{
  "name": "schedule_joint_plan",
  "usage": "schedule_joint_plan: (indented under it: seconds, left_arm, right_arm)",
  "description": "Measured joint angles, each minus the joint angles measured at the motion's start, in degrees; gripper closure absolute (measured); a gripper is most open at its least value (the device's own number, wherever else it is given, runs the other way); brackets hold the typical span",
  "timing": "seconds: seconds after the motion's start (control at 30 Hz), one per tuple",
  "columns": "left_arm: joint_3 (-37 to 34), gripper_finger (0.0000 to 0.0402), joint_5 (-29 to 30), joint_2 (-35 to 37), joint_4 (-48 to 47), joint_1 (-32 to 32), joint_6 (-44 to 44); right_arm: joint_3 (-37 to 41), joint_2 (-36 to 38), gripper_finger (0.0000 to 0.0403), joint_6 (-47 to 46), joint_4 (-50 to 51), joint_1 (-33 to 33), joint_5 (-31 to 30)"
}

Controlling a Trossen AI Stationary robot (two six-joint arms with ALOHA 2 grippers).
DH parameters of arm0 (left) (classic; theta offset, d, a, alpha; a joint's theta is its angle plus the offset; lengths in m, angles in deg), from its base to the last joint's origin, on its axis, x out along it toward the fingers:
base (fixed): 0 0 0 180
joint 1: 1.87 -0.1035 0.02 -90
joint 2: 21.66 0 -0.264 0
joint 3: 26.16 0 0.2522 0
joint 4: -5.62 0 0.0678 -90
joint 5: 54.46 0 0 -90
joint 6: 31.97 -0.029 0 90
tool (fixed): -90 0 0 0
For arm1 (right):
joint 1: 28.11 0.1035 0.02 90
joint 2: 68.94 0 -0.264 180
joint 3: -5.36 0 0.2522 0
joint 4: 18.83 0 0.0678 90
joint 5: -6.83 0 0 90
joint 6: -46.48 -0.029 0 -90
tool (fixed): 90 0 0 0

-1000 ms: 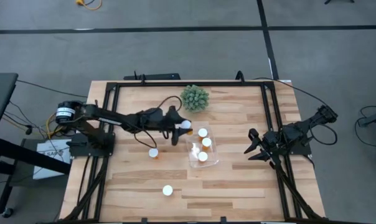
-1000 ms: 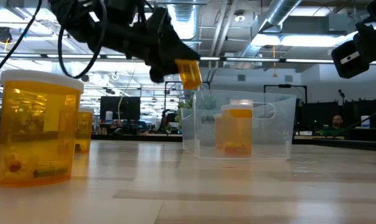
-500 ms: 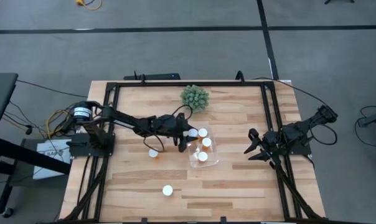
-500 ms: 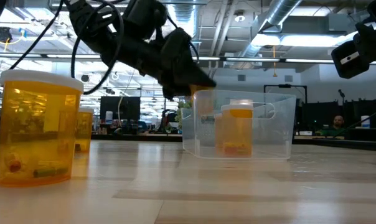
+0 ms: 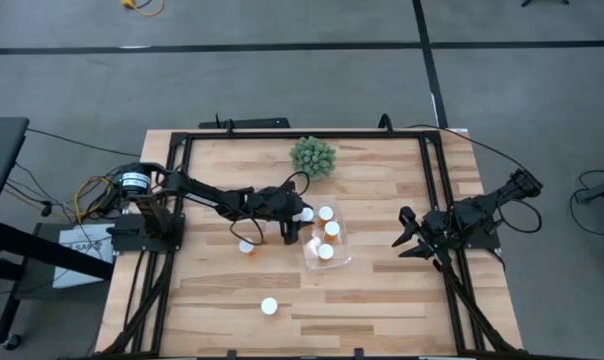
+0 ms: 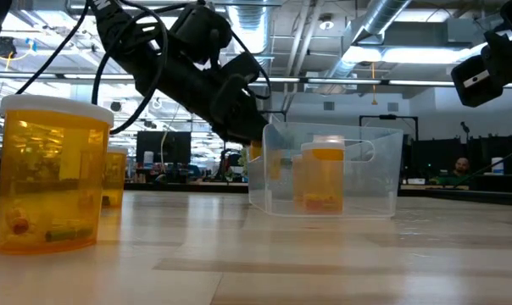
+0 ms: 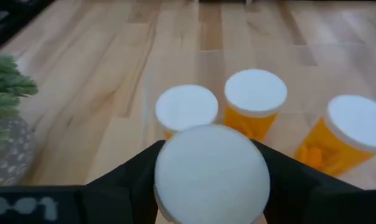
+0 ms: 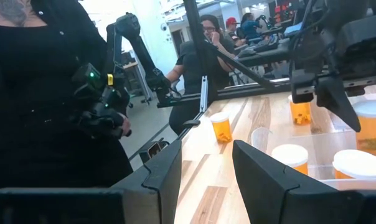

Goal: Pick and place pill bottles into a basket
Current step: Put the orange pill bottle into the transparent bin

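My left arm reaches from the table's (image 5: 382, 300) left edge toward the middle. Two bottles stand loose on the wood on that side: the near bottle (image 5: 246, 246) beside my forearm, and the front bottle (image 5: 269, 306) well apart, toward the front edge.

My left gripper (image 5: 297, 220) hangs at the basket's (image 6: 366, 182) left end, over its rim. The fourth bottle (image 7: 211, 171) is there with it, its white cap facing my wrist camera. Whether I grip it firmly or have it loose, I cannot tell. From the low camera, its amber body shows just inside the clear wall, below my hand.

Behind the gripper, toward the table's back edge, sits the plant (image 5: 313, 157), apart from the basket.

Three bottles stand upright in the basket past my hand: the back bottle (image 5: 326, 213), the middle bottle (image 5: 332, 229) and the last bottle (image 5: 325, 251), close together, caps up.

Far to the right, my right gripper (image 5: 406, 240) waits by the table's right rail, partly open with nothing in it, pointing toward the basket.
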Motion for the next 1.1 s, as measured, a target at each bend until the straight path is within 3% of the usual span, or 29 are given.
schedule_joint_plan:
  seconds: [0.57,0.83,1.1]
  left_arm:
    - [2.11,0.017,1.76,0.63,-2.64,-0.35,-0.84]
    - [5.81,0.017,-1.34,7.85,-11.7,-0.37,-2.08]
    - [0.84,0.0169,-3.61,17.4,-22.27,-1.92,-4.92]
  right_arm:
    - [0.0,0.0,0.0267,0.01,0.02,0.0,0.0]
    - [0.0,-0.01,0.0267,0.01,0.03,0.0,0.0]
    - [0.0,-0.16,0.0267,0.02,0.02,0.0,0.0]
